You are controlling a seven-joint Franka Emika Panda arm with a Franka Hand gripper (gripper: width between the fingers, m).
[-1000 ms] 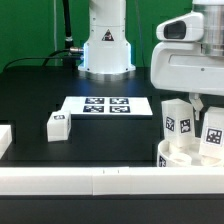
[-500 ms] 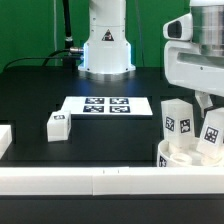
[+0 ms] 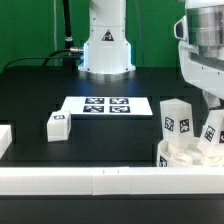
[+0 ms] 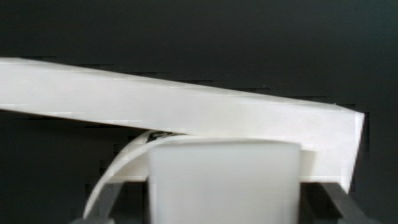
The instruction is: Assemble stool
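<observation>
End effector sits at the exterior view's right, closed narrow on a white leg block, the held leg. Wrist view confirms: held leg fills the gap btwn the two dark fingers, both sides touching it. In the exterior view the held leg is tilted, top leaning toward that view's right, tag facing the camera, lower end down at the round seat. Can't tell if that end is in a socket.

Seat lies flat on the black surface at the exterior view's lower right, just behind the front rail. A 2nd leg, the upright leg, stands on the seat's far-left part, straight up w/ tag toward the camera, just beside the held leg but apart from it.

A 3rd leg, the loose leg, lies on its side on the surface well apart from the seat, toward the exterior view's left, tag on top. Marker board lies flat btwn the loose leg and the robot base, near centre.

White piece at the exterior view's left edge is cut off; can't tell what it is.

Wrist view: long white rail runs across behind the held leg, w/ a curved bit of seat rim beside the leg. Picture is blurry, no tag readable.
</observation>
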